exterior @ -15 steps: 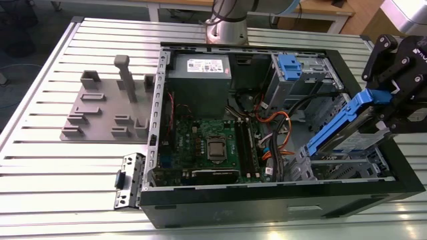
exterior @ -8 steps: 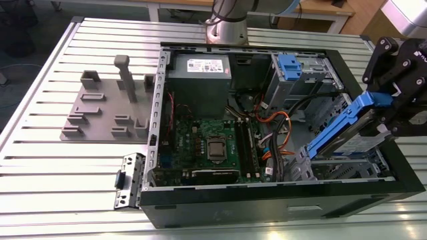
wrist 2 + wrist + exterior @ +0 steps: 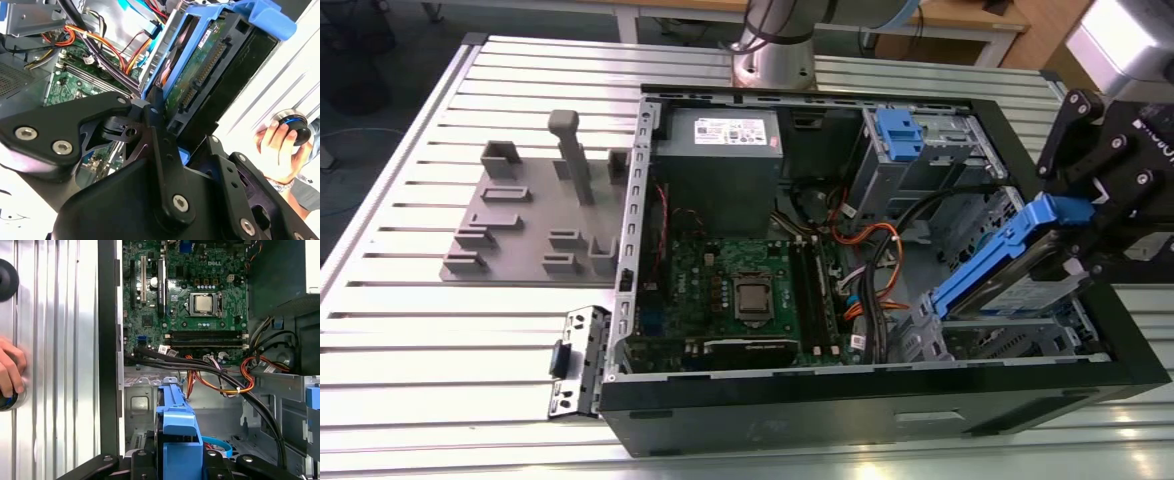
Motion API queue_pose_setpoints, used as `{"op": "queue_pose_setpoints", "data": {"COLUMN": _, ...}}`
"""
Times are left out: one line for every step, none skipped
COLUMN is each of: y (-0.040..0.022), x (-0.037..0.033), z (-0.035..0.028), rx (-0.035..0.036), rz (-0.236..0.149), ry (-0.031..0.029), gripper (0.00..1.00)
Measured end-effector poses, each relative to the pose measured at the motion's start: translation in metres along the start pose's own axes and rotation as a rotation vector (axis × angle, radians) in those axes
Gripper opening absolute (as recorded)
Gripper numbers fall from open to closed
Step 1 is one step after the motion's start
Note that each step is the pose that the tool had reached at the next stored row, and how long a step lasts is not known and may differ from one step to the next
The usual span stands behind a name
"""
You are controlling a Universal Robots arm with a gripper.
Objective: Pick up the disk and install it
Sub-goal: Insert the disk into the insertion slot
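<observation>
The disk (image 3: 1003,288) is clamped, tilted, in the gripper (image 3: 1078,258); black cables (image 3: 927,203) at its ten o'clock could be snagged if crowded.

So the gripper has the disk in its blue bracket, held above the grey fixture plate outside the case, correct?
No. In the exterior view the gripper holds the disk in its blue bracket above the open computer case, at that view's right; the grey fixture plate lies outside it, at the left.
</observation>
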State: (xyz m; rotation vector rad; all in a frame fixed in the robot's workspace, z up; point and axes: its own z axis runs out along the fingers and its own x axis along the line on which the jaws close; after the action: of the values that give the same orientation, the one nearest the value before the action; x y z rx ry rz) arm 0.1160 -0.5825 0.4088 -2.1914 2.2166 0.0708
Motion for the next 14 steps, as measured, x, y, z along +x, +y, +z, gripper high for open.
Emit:
{"op": "queue_pose_setpoints", "data": {"y": 0.0000, "x": 0.0001, "z": 0.0019, "rx": 0.0000, "rz": 0.000, "ry": 0.0001, "gripper": 0.36}}
{"op": "queue_pose_setpoints", "data": {"y": -0.0001, "x": 0.0002, "z": 0.0038, "rx": 0.0000, "rz": 0.000, "ry": -0.0001, "gripper": 0.36}}
{"op": "queue_pose_setpoints", "data": {"y": -0.0001, "x": 0.0003, "z": 0.0056, "rx": 0.0000, "rz": 0.000, "ry": 0.0000, "gripper": 0.36}}
{"op": "queue_pose_setpoints", "data": {"y": -0.0001, "x": 0.0004, "z": 0.0073, "rx": -0.0001, "rz": 0.000, "ry": 0.0000, "gripper": 0.36}}
{"op": "queue_pose_setpoints", "data": {"y": -0.0002, "x": 0.0005, "z": 0.0091, "rx": -0.0001, "rz": 0.000, "ry": 0.0000, "gripper": 0.36}}
{"op": "queue_pose_setpoints", "data": {"y": -0.0002, "x": 0.0006, "z": 0.0110, "rx": -0.0001, "rz": 0.000, "ry": -0.0001, "gripper": 0.36}}
{"op": "queue_pose_setpoints", "data": {"y": -0.0002, "x": 0.0007, "z": 0.0129, "rx": -0.0001, "rz": 0.000, "ry": 0.0000, "gripper": 0.36}}
{"op": "queue_pose_setpoints", "data": {"y": -0.0003, "x": 0.0008, "z": 0.0147, "rx": -0.0001, "rz": 0.000, "ry": -0.0001, "gripper": 0.36}}
{"op": "queue_pose_setpoints", "data": {"y": -0.0003, "x": 0.0009, "z": 0.0165, "rx": 0.0000, "rz": 0.000, "ry": -0.0001, "gripper": 0.36}}
{"op": "queue_pose_setpoints", "data": {"y": -0.0003, "x": 0.0010, "z": 0.0183, "rx": 0.0000, "rz": 0.000, "ry": 0.0000, "gripper": 0.36}}
{"op": "queue_pose_setpoints", "data": {"y": -0.0004, "x": 0.0011, "z": 0.0201, "rx": -0.0001, "rz": 0.000, "ry": -0.0001, "gripper": 0.36}}
{"op": "queue_pose_setpoints", "data": {"y": -0.0004, "x": 0.0011, "z": 0.0218, "rx": 0.0000, "rz": 0.000, "ry": -0.0001, "gripper": 0.36}}
{"op": "queue_pose_setpoints", "data": {"y": -0.0004, "x": 0.0012, "z": 0.0220, "rx": -0.0001, "rz": 0.000, "ry": 0.0000, "gripper": 0.36}}
{"op": "queue_pose_setpoints", "data": {"y": -0.0004, "x": 0.0012, "z": 0.0220, "rx": 0.0000, "rz": 0.000, "ry": 0.0001, "gripper": 0.36}}
